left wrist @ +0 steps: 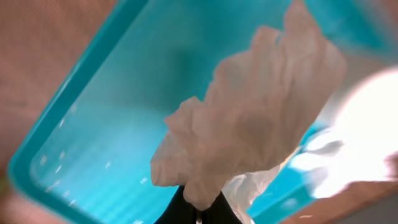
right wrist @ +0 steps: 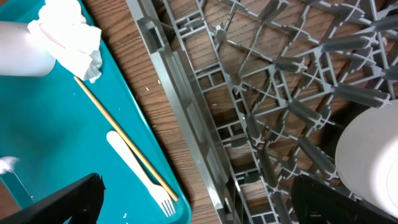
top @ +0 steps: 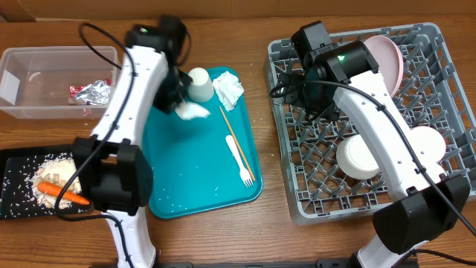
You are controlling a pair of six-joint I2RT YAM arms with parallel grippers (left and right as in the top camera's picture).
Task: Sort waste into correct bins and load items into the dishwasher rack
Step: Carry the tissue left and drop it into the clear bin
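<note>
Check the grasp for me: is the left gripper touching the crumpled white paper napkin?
Touching. The left wrist view shows the lower end of the crumpled white paper napkin pinched in the shut left gripper, over the teal plastic tray.

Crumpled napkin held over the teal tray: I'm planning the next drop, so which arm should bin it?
Left. The left gripper is shut on the napkin, and the clear tub stands on that arm's side. The right gripper hangs open over the rack.

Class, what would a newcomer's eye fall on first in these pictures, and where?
The bright teal tray at the table's centre, with the left gripper pinching a crumpled white napkin over it. Next, the big grey rack on the right, holding a white bowl and a plate.
</note>
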